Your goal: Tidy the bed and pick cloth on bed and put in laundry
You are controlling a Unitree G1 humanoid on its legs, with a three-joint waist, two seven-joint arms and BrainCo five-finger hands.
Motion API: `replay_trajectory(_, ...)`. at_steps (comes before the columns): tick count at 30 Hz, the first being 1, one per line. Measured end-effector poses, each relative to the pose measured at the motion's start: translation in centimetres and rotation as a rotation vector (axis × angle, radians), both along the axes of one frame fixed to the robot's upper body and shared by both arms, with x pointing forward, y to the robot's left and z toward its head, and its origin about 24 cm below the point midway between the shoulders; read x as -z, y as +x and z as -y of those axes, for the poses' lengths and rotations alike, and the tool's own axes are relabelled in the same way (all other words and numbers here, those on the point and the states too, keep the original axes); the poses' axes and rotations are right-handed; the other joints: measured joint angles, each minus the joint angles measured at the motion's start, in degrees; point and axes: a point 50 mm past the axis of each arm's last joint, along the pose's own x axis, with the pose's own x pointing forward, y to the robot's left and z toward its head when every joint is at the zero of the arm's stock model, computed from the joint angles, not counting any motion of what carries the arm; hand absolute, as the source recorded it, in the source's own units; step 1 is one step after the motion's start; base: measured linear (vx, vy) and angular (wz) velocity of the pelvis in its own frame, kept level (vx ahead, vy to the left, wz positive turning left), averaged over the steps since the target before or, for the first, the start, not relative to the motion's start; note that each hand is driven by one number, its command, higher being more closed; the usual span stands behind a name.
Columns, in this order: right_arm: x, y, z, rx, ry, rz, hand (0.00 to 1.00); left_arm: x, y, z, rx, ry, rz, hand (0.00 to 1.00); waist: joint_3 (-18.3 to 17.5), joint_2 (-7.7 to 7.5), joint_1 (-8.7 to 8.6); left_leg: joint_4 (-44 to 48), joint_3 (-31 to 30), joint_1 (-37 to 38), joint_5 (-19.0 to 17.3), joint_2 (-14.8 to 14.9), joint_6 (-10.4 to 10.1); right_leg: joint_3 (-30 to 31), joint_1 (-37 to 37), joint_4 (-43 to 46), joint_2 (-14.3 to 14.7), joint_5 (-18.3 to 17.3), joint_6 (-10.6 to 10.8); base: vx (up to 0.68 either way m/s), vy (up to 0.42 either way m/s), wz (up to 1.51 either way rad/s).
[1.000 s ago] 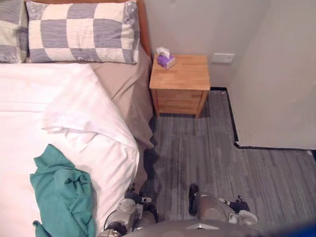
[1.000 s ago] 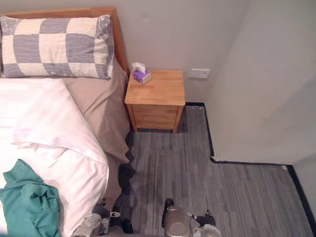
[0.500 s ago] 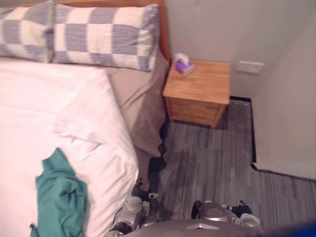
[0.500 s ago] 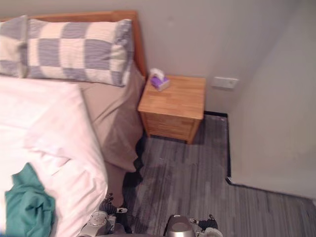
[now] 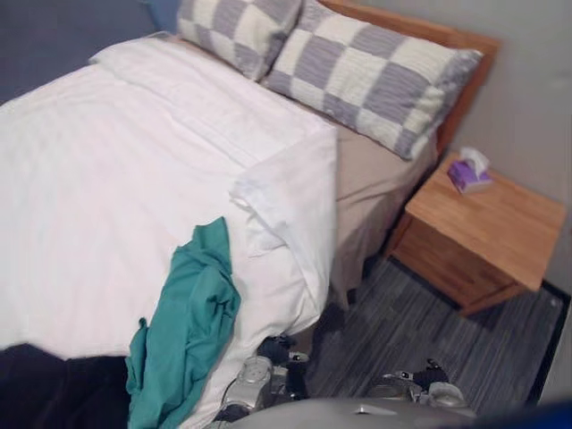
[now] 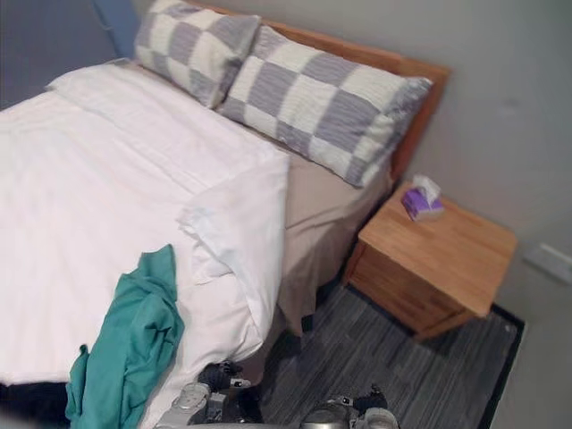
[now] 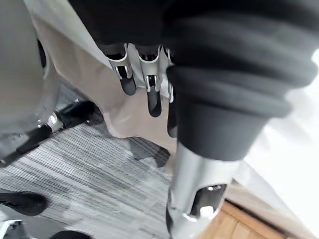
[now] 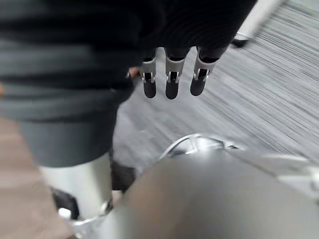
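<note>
Nothing picked up yet: my left hand (image 7: 149, 82) and right hand (image 8: 169, 79) both hang slack-fingered and empty, the green cloth (image 5: 188, 331) lies crumpled over the near edge of the bed (image 5: 107, 161), so next, I reckon, I reach up and grasp it.

Cam swung left, more bed (image 5: 98, 170) (2nd pillow (image 5: 234, 29))

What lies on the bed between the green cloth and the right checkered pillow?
In the left eye view, a turned-back corner of the white duvet lies between the green cloth and the pillow, then a strip of bare tan sheet.
</note>
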Motion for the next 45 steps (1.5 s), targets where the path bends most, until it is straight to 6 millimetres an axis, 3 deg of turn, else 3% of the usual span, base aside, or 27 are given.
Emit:
replay_trajectory(4, -0.1, 0.3, 0.0, -0.029, -0.01, 0.001, 0.0, -0.1, 0.2, -0.5, -0.051, 0.02, 0.012, 0.0, 0.0, 0.06, 0.99, -0.2, -5.8, -1.8, 1.7, 0.6, -2.8, 8.9, -2.6, -17.6, 2.6, -0.6, -0.1, -0.23, 0.022, 0.73)
replay_trajectory(5, 0.0, 0.3, -0.1, -0.044, -0.009, -0.003, 0.0, -0.2, 0.4, -1.0, -0.079, 0.038, 0.018, 0.0, 0.0, -0.49, 1.52, -0.4, -7.4, -2.8, 2.2, 0.2, -3.5, 13.8, -2.5, -24.4, 4.1, -0.5, -0.3, -0.15, -0.204, 0.9)
replay_trajectory(6, 0.0, 0.4, -0.3, -0.048, -0.005, -0.006, 0.0, -0.2, 0.4, -1.3, -0.107, 0.055, 0.019, 0.0, 0.4, -1.09, 1.3, -1.9, -8.2, -2.9, 3.2, 0.1, -4.4, 14.4, -2.1, -25.5, 5.1, 1.6, 1.8, -0.08, -0.27, 0.95)
replay_trajectory(8, -0.1, 0.1, 0.6, -0.044, -0.029, -0.01, 0.0, -0.1, 0.2, -1.7, -0.133, 0.065, 0.016, 0.0, 0.1, 1.11, 1.4, -3.5, -8.4, -2.9, 4.9, 2.0, -5.2, 10.7, -1.5, -24.2, 6.0, 1.2, 2.3, 0.1, -0.339, 1.07)
replay_trajectory(9, -0.3, 0.1, 1.1, -0.048, -0.044, -0.001, 0.0, -0.1, 0.2, -2.1, -0.153, 0.08, 0.016, 0.0, 0.9, 2.54, 1.07, -2.1, -9.9, -3.4, 6.2, 3.6, -5.7, 12.5, -1.5, -19.1, 8.1, 0.6, 2.7, 0.11, -0.198, 1.16)
replay_trajectory(11, -0.3, -0.1, 1.1, -0.071, -0.044, -0.005, 0.0, -0.1, 0.2, -3.0, -0.17, 0.11, 0.018, 0.0, 0.8, 2.8, 1.66, -2.3, -14.0, -3.8, 7.5, 6.3, -7.3, 26.5, -6.0, -10.6, 12.5, -0.4, 1.9, 0.02, 0.028, 1.17)
replay_trajectory(12, 0.0, -0.4, 0.0, -0.088, -0.018, -0.018, 0.0, -0.1, -0.4, -4.9, -0.193, 0.154, 0.008, 0.0, -0.5, -0.04, 1.77, -4.0, -15.9, -4.5, 8.5, 5.0, -8.1, 29.1, -4.0, -15.2, 12.6, -4.4, 1.5, 0.06, -0.029, 1.19)
replay_trajectory(13, 0.2, -0.5, -0.8, -0.096, 0.0, -0.023, 0.0, -0.1, -0.5, -5.8, -0.2, 0.176, 0.004, 0.0, -0.8, -1.82, 1.72, -5.2, -16.5, -4.5, 9.2, 4.5, -8.8, 28.6, -2.2, -18.1, 12.3, -7.0, -1.1, 0.12, -0.168, 1.08)
replay_trajectory(14, 0.2, -0.3, -0.9, -0.093, 0.007, -0.025, 0.0, -0.1, -0.5, -6.3, -0.217, 0.183, 0.003, 0.0, -0.1, -2.07, 1.38, -6.1, -16.7, -4.6, 10.2, 5.6, -9.4, 26.6, -1.0, -19.3, 13.2, -7.6, -2.3, 0.17, -0.262, 0.79)
replay_trajectory(16, 0.4, -0.9, -0.6, -0.093, 0.002, -0.055, 0.0, 0.1, -1.3, -6.6, -0.259, 0.175, -0.017, 0.0, -0.4, -0.73, 2.14, -5.9, -14.8, -4.0, 11.4, 8.4, -11.1, 24.5, 1.9, -22.1, 15.8, -6.3, -2.1, 0.14, -0.189, 0.6)
replay_trajectory(17, 0.5, -1.0, -0.5, -0.093, 0.0, -0.062, 0.0, 0.3, -2.1, -6.8, -0.3, 0.162, -0.037, 0.0, -0.7, -0.49, 2.98, -5.9, -15.2, -3.8, 11.5, 9.3, -11.2, 23.8, 3.2, -24.3, 17.1, -5.2, -2.0, 0.1, -0.077, 0.33)
replay_trajectory(20, 0.6, -1.5, -0.5, -0.106, 0.001, -0.08, 0.0, 0.2, -2.1, -6.6, -0.353, 0.132, -0.016, 0.0, -1.1, 0.1, 4.58, -5.9, -15.2, -4.1, 11.9, 11.2, -11.3, 22.4, 6.9, -30.1, 19.6, -2.3, -2.4, 0.08, -0.048, 0.34)
replay_trajectory(23, 0.7, -1.5, -0.7, -0.108, 0.008, -0.08, 0.0, 0.2, -2.0, -6.8, -0.359, 0.132, -0.008, 0.0, -0.9, -0.25, 4.58, -5.9, -10.5, -5.4, 15.0, 10.8, -9.7, 20.6, 7.3, -31.3, 19.5, -1.9, -3.1, -0.03, 0.037, 0.42)
replay_trajectory(24, 0.6, -1.2, -0.6, -0.098, 0.007, -0.073, 0.0, 0.1, -1.9, -6.7, -0.348, 0.132, -0.006, 0.0, -0.9, 0.03, 3.95, -6.0, -8.2, -7.6, 18.8, 9.6, -8.9, 19.8, 6.5, -32.3, 19.8, -0.3, -4.0, -0.13, 0.161, 0.48)
replay_trajectory(25, 0.6, -1.3, -0.5, -0.088, 0.009, -0.073, 0.0, 0.1, -1.7, -6.9, -0.349, 0.131, 0.001, 0.0, -0.6, -0.38, 3.19, -3.1, -6.7, -8.6, 16.4, 9.5, -9.0, 18.7, 6.6, -33.2, 18.9, 0.2, -4.3, 0.0, 0.218, 0.42)
replay_trajectory(26, 0.7, -1.6, -0.5, -0.069, 0.014, -0.084, 0.0, 0.0, -1.3, -6.9, -0.352, 0.128, 0.007, 0.0, -0.3, -0.94, 3.63, 4.9, -3.1, -10.4, 9.1, 9.3, -8.6, 17.4, 7.0, -34.0, 18.2, -0.3, -5.3, 0.23, 0.217, 0.19)
replay_trajectory(27, 0.8, -1.9, -0.3, -0.05, 0.015, -0.092, 0.0, 0.0, -1.2, -6.9, -0.344, 0.133, 0.001, 0.0, -0.1, -0.71, 3.46, 11.7, -1.0, -11.0, 2.7, 9.1, -7.2, 17.1, 8.0, -34.4, 17.8, -0.6, -5.7, 0.34, 0.266, 0.17)
replay_trajectory(28, 0.8, -2.3, 0.0, -0.025, 0.013, -0.1, 0.0, 0.2, -1.5, -6.8, -0.332, 0.136, -0.016, 0.0, 0.3, 0.01, 2.68, 14.2, -0.2, -10.3, 0.1, 8.6, -6.7, 16.1, 9.2, -34.4, 17.6, -0.6, -5.7, 0.32, 0.291, 0.29)
replay_trajectory(29, 1.0, -3.3, 0.2, 0.023, 0.015, -0.113, 0.0, 0.4, -1.9, -6.6, -0.319, 0.136, -0.038, 0.0, 0.3, 0.41, 1.69, 10.4, 0.4, -7.6, 0.6, 7.6, -6.4, 15.8, 10.5, -34.4, 17.4, -0.6, -5.5, 0.32, 0.298, 0.28)
replay_trajectory(30, 1.1, -4.2, 0.1, 0.091, 0.036, -0.121, 0.0, 0.7, -2.5, -6.5, -0.317, 0.135, -0.064, 0.0, -0.3, 0.12, 1.45, 1.1, 0.6, -2.7, 5.4, 5.5, -6.2, 16.0, 10.7, -34.3, 16.6, 0.0, -4.6, 0.27, 0.24, 0.15)
replay_trajectory(32, 1.2, -4.8, 0.0, 0.208, 0.065, -0.107, 0.0, 0.7, -2.7, -6.5, -0.309, 0.132, -0.074, 0.0, -0.2, 0.1, 0.93, -6.5, 1.1, 0.3, 9.3, 4.1, -6.1, 16.0, 10.8, -34.6, 16.4, 0.1, -4.2, 0.18, 0.182, 0.04)
replay_trajectory(40, 1.4, -7.8, -1.1, 0.689, 0.181, -0.057, 0.0, 1.1, -4.8, -7.9, -0.538, 0.109, -0.136, 0.0, -1.9, -1.47, -0.15, -6.6, 6.0, 1.3, 7.2, 4.3, -6.0, 20.3, 10.7, -36.2, 15.9, 0.6, -3.2, -0.05, 0.053, -0.29)
replay_trajectory(45, 1.2, -10.0, 0.3, 0.973, 0.154, -0.033, 0.0, 1.4, -6.2, -8.5, -0.748, 0.08, -0.172, 0.0, -2.9, -1.25, 0.17, -6.6, 8.7, 1.2, 6.6, 3.6, -5.2, 19.3, 11.0, -37.8, 14.6, 1.8, -0.8, 0.0, 0.066, -0.02)
